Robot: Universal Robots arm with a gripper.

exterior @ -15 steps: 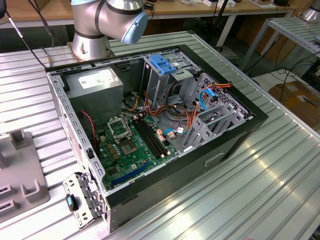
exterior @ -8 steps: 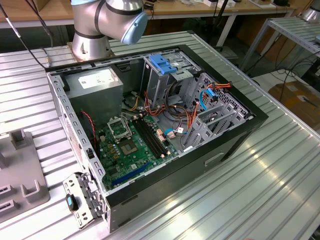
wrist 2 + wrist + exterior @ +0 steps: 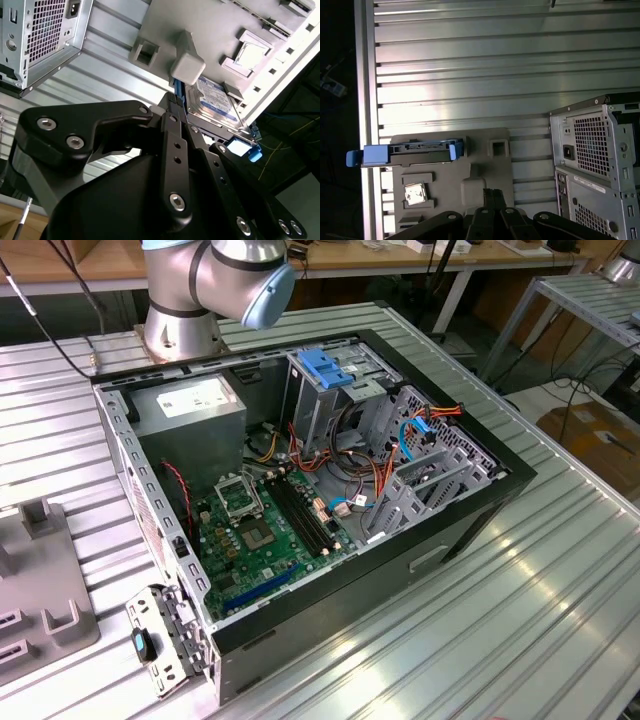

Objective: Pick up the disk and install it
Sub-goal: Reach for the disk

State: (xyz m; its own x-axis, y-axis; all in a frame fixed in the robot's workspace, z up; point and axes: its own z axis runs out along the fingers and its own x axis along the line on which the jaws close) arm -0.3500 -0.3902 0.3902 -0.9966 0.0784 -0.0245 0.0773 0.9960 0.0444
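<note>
The disk (image 3: 215,97) is a dark drive with a white-and-blue label and blue side rails. It rests in a grey fixture plate (image 3: 451,172) at the edge of the ribbed metal table. In the first wrist view the disk (image 3: 409,151) shows edge-on, with blue rail ends at both sides. My gripper (image 3: 493,194) hangs above the fixture, a short way off the disk and not touching it. In the second wrist view the gripper (image 3: 176,107) has its black fingers close together with nothing between them.
The open computer case (image 3: 470,510) lies on the table with the motherboard (image 3: 260,525), the grey power supply (image 3: 190,405) and the metal drive cage with its blue latch (image 3: 325,365) exposed. The case's rear panel (image 3: 595,165) stands beside the fixture. The arm's base (image 3: 185,320) is behind the case.
</note>
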